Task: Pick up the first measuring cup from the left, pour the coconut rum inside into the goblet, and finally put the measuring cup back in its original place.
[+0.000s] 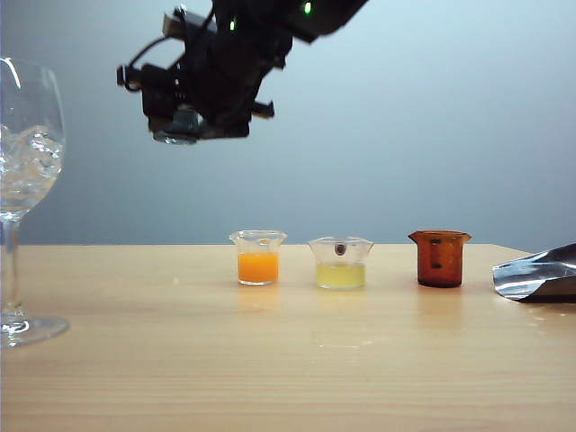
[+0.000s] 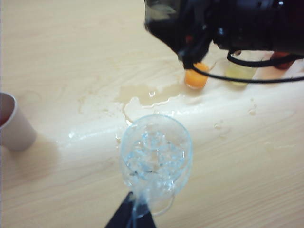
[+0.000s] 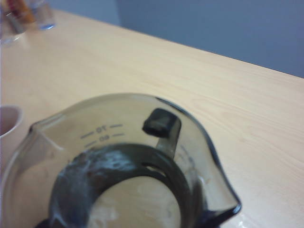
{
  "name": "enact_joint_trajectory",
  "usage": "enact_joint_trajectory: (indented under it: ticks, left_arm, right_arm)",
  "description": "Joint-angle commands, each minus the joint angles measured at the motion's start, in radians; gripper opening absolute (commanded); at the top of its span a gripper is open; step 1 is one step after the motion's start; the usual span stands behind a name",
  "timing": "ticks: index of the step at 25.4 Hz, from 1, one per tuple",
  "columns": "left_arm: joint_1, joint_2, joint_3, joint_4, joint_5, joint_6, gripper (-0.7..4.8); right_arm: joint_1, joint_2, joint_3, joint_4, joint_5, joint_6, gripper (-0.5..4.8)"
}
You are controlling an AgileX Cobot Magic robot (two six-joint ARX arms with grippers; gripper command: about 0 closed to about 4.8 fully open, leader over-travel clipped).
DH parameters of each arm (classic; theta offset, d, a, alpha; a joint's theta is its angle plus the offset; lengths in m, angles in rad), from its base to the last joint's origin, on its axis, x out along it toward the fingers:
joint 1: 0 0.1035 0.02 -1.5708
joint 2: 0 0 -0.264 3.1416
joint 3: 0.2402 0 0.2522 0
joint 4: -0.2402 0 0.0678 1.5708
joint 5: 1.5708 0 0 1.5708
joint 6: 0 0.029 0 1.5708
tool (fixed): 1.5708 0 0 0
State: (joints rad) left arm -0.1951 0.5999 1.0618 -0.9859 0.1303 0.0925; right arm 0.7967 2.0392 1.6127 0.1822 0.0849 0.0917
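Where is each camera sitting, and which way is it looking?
Exterior view: low at the table's edge, looking level across at the orange cup and the goblet; the right gripper holds the measuring cup up high.
Left wrist view: on the left arm, looking down into the goblet; the left gripper shows by its foot.
Right wrist view: on the right arm, looking into the measuring cup; the fingers grip it from outside.
Shared: the exterior and left wrist views both show the goblet and the orange cup.
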Motion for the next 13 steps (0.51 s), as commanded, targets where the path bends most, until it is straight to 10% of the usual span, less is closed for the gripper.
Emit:
enact_joint_trajectory:
  ticks: [1, 13]
  left_arm:
    - [-0.002, -0.003, 0.017, 0.001, 0.009, -0.054, -0.05]
    - [-0.002, -0.003, 0.016, -0.051, 0.031, -0.070, -0.05]
  right_arm:
    - [0.008, -0.053, 0.006, -0.058, -0.058, -0.038, 2.28]
    - [0.010, -0.244, -0.186, -0.081, -0.206, -0.098, 2.14]
